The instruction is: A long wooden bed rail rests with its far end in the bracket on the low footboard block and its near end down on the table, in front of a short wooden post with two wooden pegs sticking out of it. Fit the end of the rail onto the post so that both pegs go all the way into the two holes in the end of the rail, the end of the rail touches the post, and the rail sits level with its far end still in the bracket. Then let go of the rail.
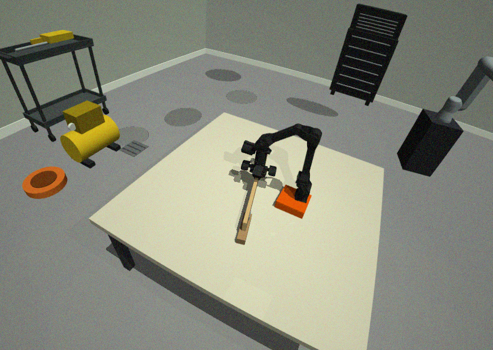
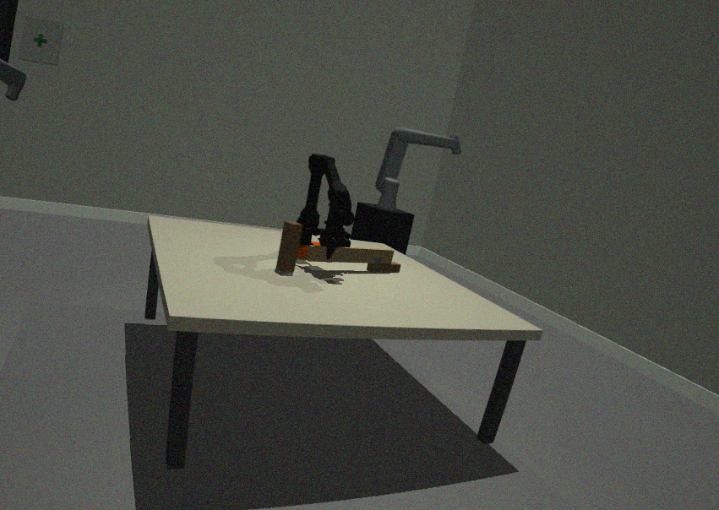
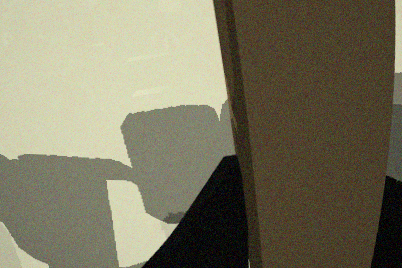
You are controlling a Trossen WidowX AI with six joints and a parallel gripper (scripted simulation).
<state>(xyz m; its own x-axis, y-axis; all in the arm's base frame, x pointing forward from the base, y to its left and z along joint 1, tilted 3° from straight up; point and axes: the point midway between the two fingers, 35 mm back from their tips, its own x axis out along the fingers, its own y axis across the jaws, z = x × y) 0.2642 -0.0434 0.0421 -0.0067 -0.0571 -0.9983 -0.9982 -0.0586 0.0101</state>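
The long wooden rail hangs nearly level in the exterior view, clear of the table at its near end. Its far end sits at the low footboard block; the bracket is too small to make out. My gripper is shut on the rail close to its near end, with a black finger on each side in the wrist view. The wooden post stands upright just left of the rail's near end, with a small gap visible between them. The arm hides the post in the top view. Pegs and holes cannot be made out.
The arm stands on an orange base block beside the rail on the pale table. A yellow compressor, an orange ring and a dark cart are on the floor away from the table.
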